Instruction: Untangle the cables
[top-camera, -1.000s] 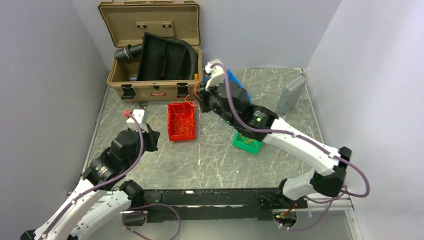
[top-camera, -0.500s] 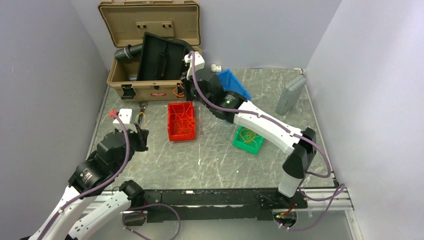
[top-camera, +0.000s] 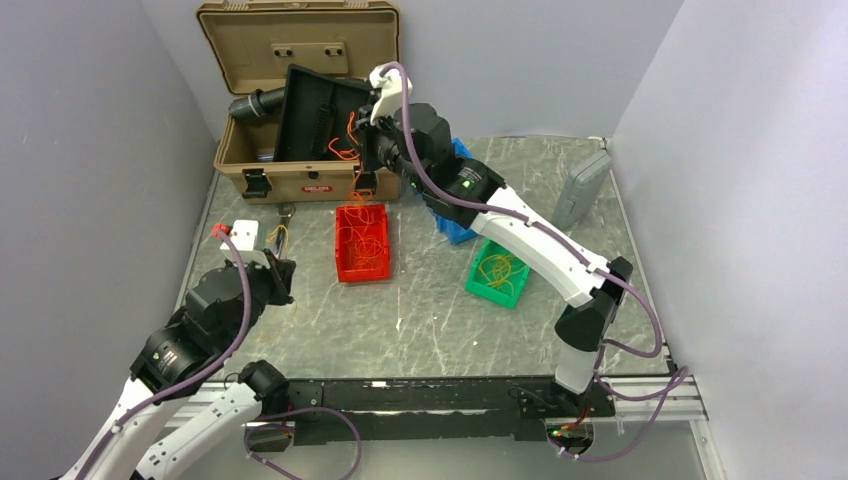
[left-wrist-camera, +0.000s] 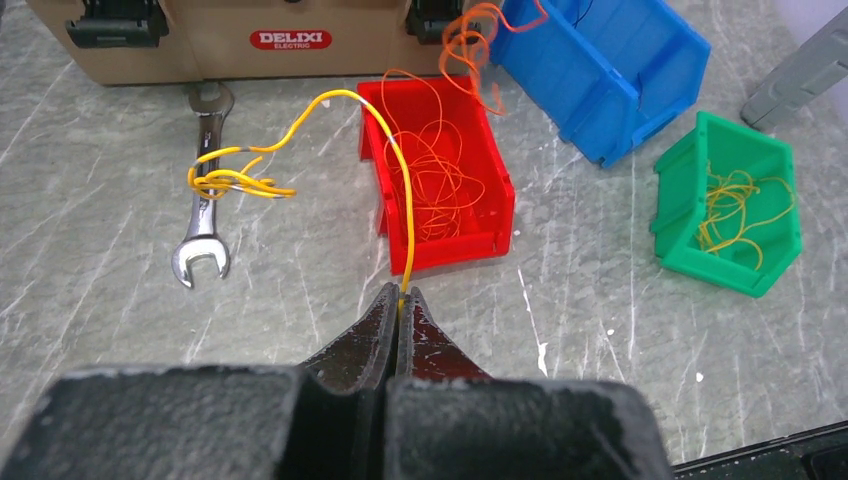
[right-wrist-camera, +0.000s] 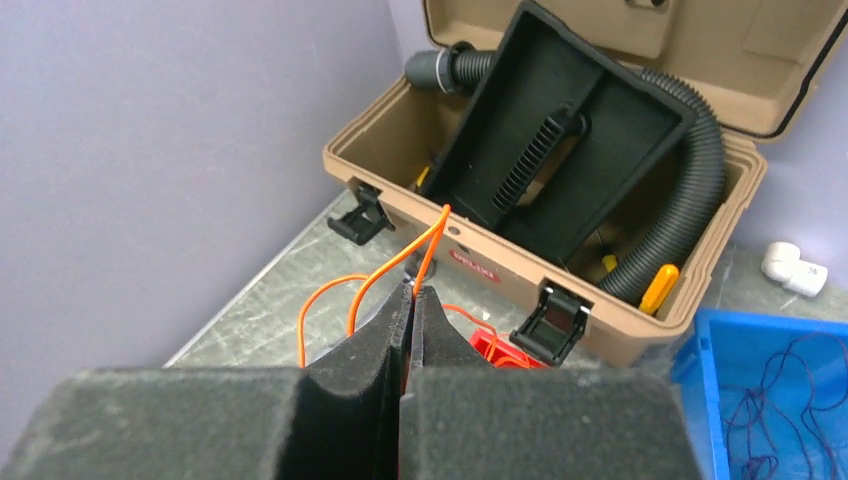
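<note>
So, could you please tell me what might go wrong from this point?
The yellow wire pinched in the left tool ends in a clump hanging above the wrench; lowering may snag it. The orange wire in the right tool hangs over the tangle in the red bin; if caught there, lifting could haul it out.

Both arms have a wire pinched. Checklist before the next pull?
1. Grip of left gripper on yellow wire: ok, shut on it.
2. Grip of right gripper on orange wire: ok, shut on it.
3. Yellow wire clear of red bin: cannot tell; it passes over the bin's left side.
4. Yellow wire's far end straightened: not ok; bunched above the wrench.
5. Orange wire free of the red bin's tangle: cannot tell.
</note>
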